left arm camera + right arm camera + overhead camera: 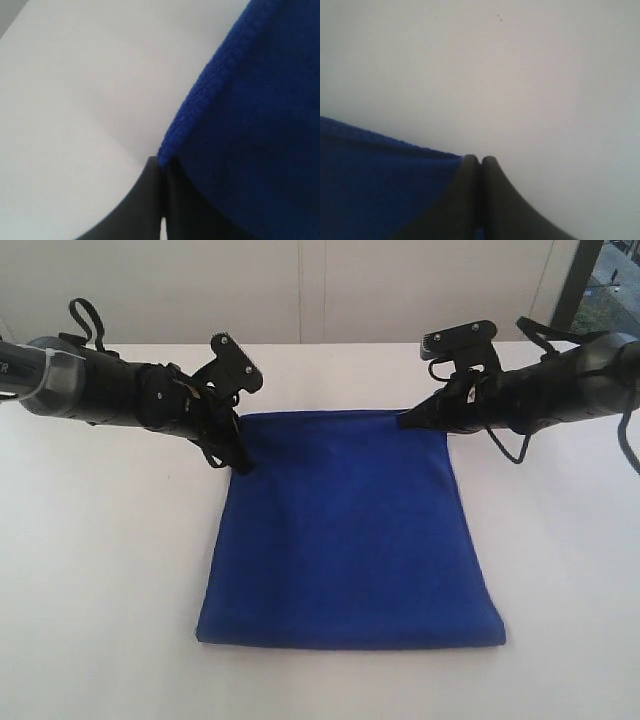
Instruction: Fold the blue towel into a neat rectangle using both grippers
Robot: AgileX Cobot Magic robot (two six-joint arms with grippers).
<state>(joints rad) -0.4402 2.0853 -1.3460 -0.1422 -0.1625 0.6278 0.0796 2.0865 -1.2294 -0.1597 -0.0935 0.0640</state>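
The blue towel (350, 540) lies flat on the white table (100, 570), doubled over, with its fold along the near edge. My left gripper (243, 464) is at the towel's far left corner. In the left wrist view its jaws are shut (161, 162), and the hemmed edge of the towel (260, 125) is pinched between the tips. My right gripper (404, 424) is at the far right corner. The right wrist view shows that gripper (480, 160) shut too, with the towel (380, 185) ending at the tips and a sliver of blue between the jaws.
Bare white tabletop surrounds the towel on all sides. A pale wall (300, 290) runs behind the table's far edge. A dark window frame (585, 280) stands at the back right.
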